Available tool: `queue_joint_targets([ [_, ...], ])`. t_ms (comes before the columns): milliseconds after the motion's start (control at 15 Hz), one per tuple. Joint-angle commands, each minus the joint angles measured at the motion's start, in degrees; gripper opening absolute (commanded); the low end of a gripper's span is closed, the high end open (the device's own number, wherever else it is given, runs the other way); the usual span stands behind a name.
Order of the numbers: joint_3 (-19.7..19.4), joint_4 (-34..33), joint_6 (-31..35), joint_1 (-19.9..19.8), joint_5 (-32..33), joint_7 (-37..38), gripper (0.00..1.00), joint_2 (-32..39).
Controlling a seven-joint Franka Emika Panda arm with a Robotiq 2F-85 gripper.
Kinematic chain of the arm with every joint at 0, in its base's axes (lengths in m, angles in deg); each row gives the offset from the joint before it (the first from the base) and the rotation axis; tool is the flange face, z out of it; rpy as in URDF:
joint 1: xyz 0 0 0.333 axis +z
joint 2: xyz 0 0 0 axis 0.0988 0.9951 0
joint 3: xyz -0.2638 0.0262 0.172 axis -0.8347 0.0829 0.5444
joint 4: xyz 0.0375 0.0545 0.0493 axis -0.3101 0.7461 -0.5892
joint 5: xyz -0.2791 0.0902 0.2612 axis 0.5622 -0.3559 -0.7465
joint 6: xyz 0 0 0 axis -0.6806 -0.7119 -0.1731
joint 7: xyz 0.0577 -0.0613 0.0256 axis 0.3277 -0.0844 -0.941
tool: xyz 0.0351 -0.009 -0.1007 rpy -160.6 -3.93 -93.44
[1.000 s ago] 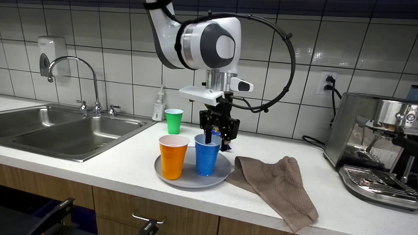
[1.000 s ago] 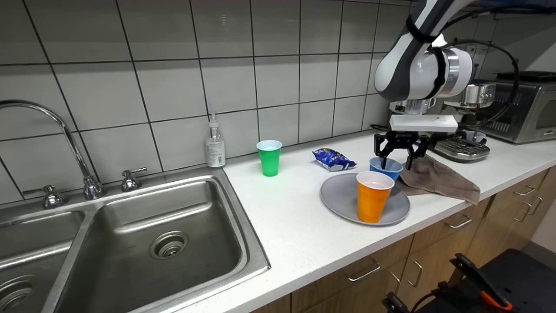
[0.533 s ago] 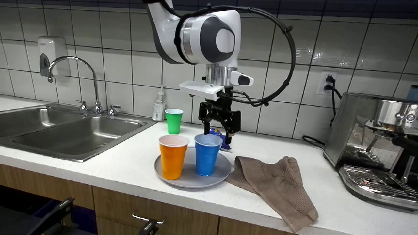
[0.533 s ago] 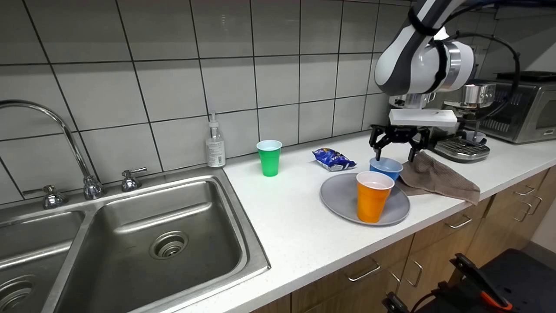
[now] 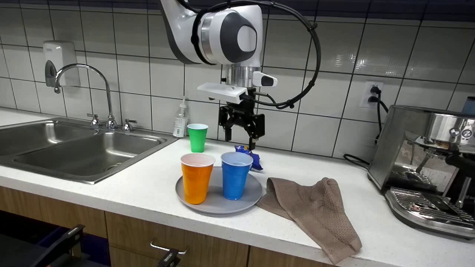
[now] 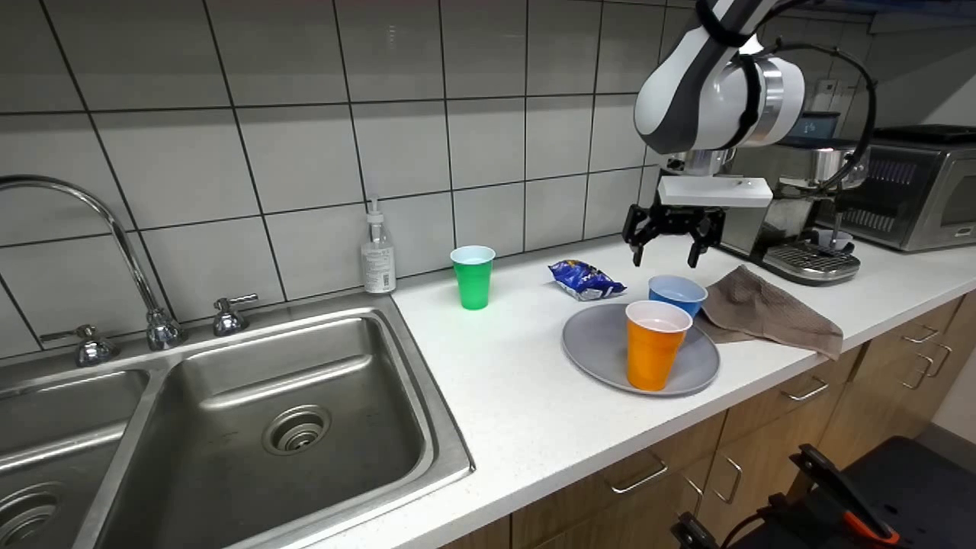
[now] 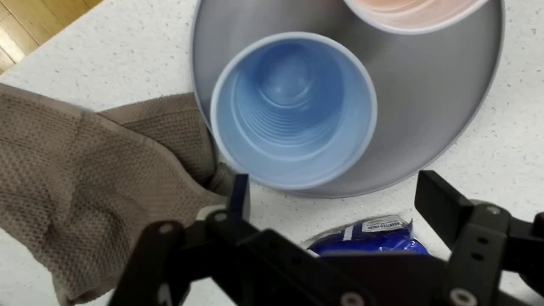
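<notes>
One blue plastic cup (image 5: 235,181) stands upright on the single grey plate (image 6: 598,351), with one orange plastic cup (image 5: 196,181) beside it; the green plastic cup (image 6: 473,278) back near the tiled wall (image 6: 488,156) makes three. Above and behind the blue cup hangs the end effector (image 6: 665,258), its jaws well apart, clear of every cup. A second ago one jaw was dipped inside the blue one; since then the end effector has risen and edged toward the sink (image 6: 448,442), and the cups haven't budged. In an exterior view, more of the one blue snack bag (image 5: 255,160) now shows behind the plate. One brown towel (image 5: 315,211) lies at the plate's edge on the counter (image 6: 518,412), one espresso machine (image 5: 423,159) beyond it.
</notes>
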Motion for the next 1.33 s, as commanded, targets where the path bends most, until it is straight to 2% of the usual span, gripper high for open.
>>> queue_joint_targets([
  [0, 1.92, -2.94, -0.61, 0.86, -0.28, 1.11, 1.00, 0.51],
  [267, 3.53, -5.26, -1.28, 2.04, -0.33, 0.85, 1.00, 2.07],
  [333, 3.04, -3.30, -0.20, 1.52, 0.04, 0.39, 1.00, 0.72],
  [1267, 3.47, -4.22, -0.20, 2.05, 0.04, 0.39, 1.00, 1.84],
])
